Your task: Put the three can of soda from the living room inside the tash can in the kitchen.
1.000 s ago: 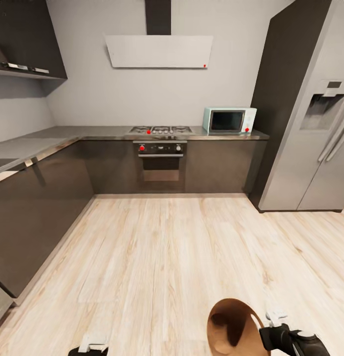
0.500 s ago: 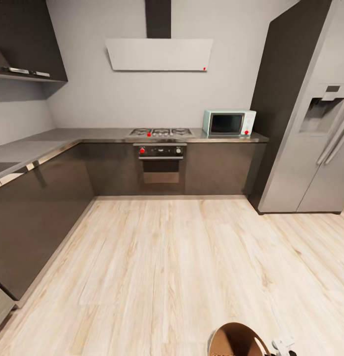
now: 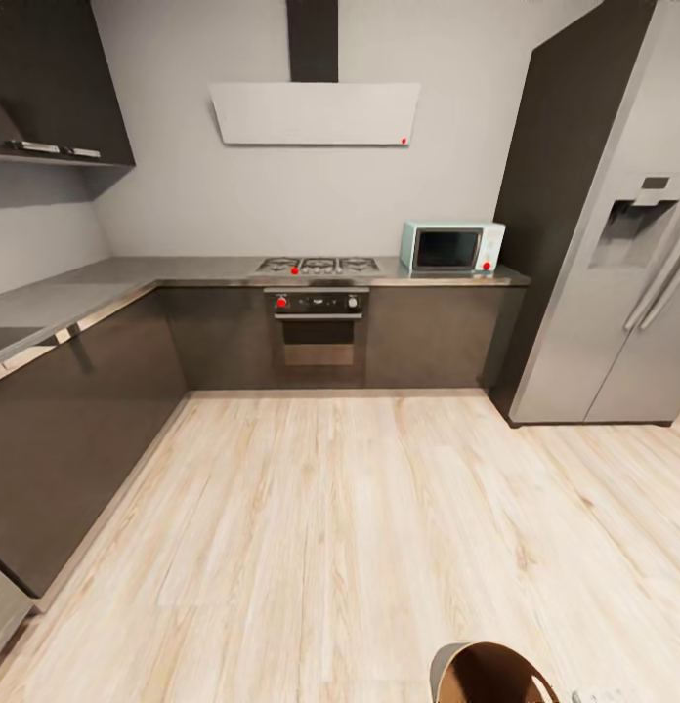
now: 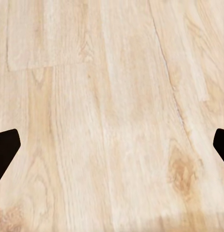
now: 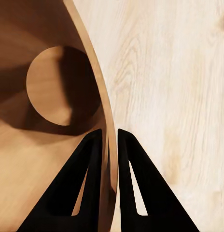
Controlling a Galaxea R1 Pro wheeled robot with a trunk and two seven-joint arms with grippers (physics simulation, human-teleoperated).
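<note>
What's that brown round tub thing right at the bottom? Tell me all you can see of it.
It is the bin, open-topped and round, cut off by the head view's lower edge. Its rim looks grey outside; the inside is tan, wood-like, tapering to a round flat bottom with nothing visible in it. It is held up off the floor. The right gripper is pinched on its wall, one finger inside, one outside.

Pale wood-grain floor [image 3: 330, 527], dark grey cabinets [image 3: 76, 430], mint-green microwave [image 3: 451, 246], steel-grey fridge [image 3: 623, 293], tan-brown bin [image 5: 49, 159] interior.
</note>
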